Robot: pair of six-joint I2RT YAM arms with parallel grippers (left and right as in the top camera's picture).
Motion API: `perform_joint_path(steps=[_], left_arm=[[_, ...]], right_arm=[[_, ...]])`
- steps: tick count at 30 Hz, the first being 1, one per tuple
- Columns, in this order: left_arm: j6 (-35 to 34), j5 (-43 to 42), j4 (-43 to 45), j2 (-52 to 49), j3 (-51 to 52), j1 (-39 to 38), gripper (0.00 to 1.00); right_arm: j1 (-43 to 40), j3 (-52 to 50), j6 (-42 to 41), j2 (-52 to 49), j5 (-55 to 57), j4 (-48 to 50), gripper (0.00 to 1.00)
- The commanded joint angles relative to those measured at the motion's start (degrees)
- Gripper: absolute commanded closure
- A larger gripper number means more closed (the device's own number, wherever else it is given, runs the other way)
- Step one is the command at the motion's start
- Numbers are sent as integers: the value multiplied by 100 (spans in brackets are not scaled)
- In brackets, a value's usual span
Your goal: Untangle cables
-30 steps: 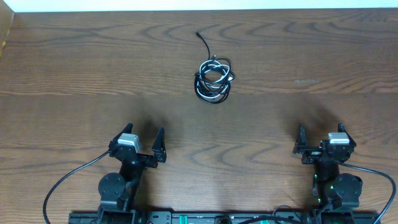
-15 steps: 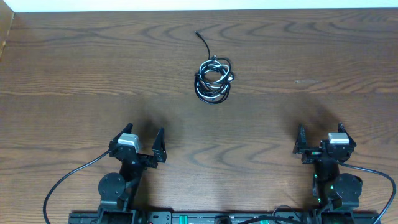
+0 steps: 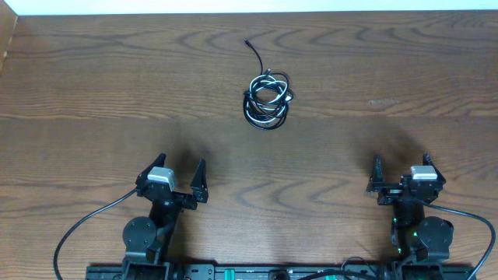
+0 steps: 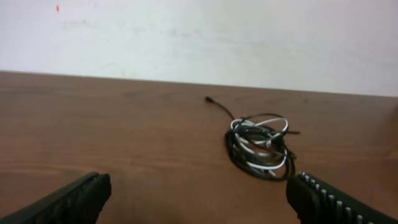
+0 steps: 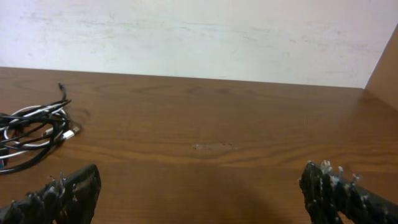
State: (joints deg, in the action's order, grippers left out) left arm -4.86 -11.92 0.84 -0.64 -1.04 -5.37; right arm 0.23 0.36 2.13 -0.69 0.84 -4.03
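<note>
At the near edge of the tabletop, both my arms sit folded low over their bases, wrists level and aimed at the far wall; my left pincer stands wide open with nothing in it; my right pincer is spread just as wide and is equally empty; the cables, black with one white, lie coiled in a small heap well ahead of me, between the two arms and nearer the left; one black plug end trails toward the far edge.
</note>
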Motion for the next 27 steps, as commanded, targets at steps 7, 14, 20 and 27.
perform_joint_path(steps=[7, 14, 20, 27], left_arm=[[48, -173, 437, 31, -153, -17, 5], [-251, -273, -415, -63, -1207, -17, 5], [-249, -444, -1351, -608, -2568, -17, 5], [-247, -715, -2706, -1779, -4247, -17, 5]], right_arm=[[35, -7, 50, 4, -35, -26, 1], [35, -7, 50, 4, -35, -26, 1], [35, -7, 50, 4, -35, -26, 1], [35, -7, 50, 4, -35, -26, 1]])
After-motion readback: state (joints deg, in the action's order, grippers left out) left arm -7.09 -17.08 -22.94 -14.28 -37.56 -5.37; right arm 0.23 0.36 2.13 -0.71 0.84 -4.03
